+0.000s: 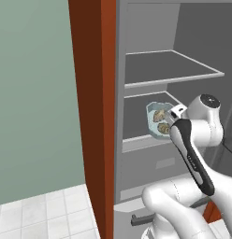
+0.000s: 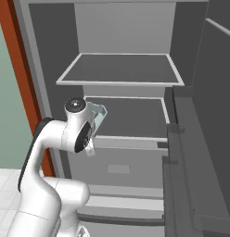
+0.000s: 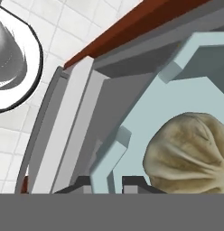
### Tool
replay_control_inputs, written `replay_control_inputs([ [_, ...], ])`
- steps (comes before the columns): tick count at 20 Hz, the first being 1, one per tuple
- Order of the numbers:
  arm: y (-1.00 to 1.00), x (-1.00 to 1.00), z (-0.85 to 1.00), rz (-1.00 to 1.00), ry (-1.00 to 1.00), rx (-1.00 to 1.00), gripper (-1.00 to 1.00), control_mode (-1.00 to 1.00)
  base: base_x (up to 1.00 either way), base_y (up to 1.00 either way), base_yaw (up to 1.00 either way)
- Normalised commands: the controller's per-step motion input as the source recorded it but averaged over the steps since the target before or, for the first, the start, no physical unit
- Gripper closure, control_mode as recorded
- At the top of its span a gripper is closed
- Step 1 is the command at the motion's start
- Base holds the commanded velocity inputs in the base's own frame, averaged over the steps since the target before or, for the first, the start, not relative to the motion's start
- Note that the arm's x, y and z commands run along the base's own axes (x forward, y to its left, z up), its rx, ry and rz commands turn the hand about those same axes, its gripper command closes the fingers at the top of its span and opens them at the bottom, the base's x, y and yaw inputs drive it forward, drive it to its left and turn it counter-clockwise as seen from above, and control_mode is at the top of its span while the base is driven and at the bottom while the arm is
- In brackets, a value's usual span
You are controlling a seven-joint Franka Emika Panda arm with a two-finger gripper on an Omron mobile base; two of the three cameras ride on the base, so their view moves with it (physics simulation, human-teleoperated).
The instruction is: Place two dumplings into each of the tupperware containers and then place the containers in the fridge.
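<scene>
My gripper [image 1: 170,119] is shut on the rim of a pale blue tupperware container [image 1: 157,120], held steeply tilted at the front of the fridge's [image 1: 136,28] lower visible shelf [image 1: 136,114]. Two tan dumplings [image 1: 161,115] [image 1: 163,127] sit inside it. In the hand view the container's wall [image 3: 111,158] is pinched between the fingertips [image 3: 85,182], and one pleated dumpling [image 3: 190,153] lies close by on the container floor. From the right base view the container [image 2: 98,115] peeks out behind the wrist.
The fridge stands open with an upper shelf [image 2: 121,74] above the container. Its door [image 2: 200,139] hangs open on the right. A reddish-brown wood panel [image 1: 92,93] flanks the left side. White floor tiles [image 1: 38,214] lie below left.
</scene>
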Motion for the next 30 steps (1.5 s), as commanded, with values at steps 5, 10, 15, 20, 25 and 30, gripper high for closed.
replay_control_inputs([
  [5,-0.73,0.45,0.00,-0.20,-0.01,0.04,1.00,-1.00,0.00,0.00,0.00],
  [10,-0.74,0.71,0.00,-0.01,0.00,0.08,1.00,-1.00,0.00,0.00,0.00],
  [15,-0.32,0.89,-0.03,0.02,0.01,0.01,1.00,-1.00,0.00,0.00,0.00],
  [20,-0.19,0.88,-0.14,0.00,0.03,0.00,1.00,-1.00,0.00,0.00,0.00],
  [25,-0.43,0.82,-0.10,0.00,0.07,0.00,1.00,-1.00,0.00,0.00,0.00],
  [30,-0.46,0.78,-0.24,0.00,0.06,0.00,1.00,-1.00,0.00,0.00,0.00],
])
